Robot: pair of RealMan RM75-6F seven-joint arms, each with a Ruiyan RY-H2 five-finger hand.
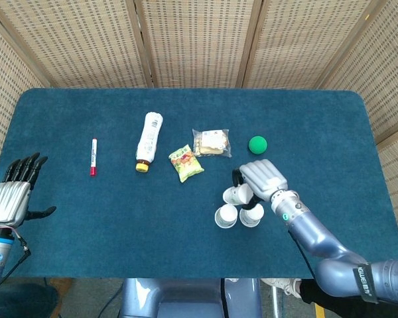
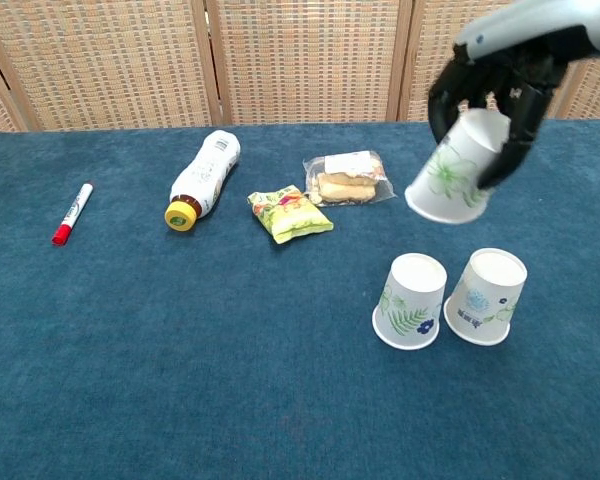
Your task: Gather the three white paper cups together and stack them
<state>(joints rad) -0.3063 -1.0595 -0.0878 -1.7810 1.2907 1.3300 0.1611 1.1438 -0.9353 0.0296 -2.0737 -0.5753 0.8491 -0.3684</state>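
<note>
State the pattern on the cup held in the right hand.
Green leaf-and-flower print on the white held cup, clearest in the chest view.
</note>
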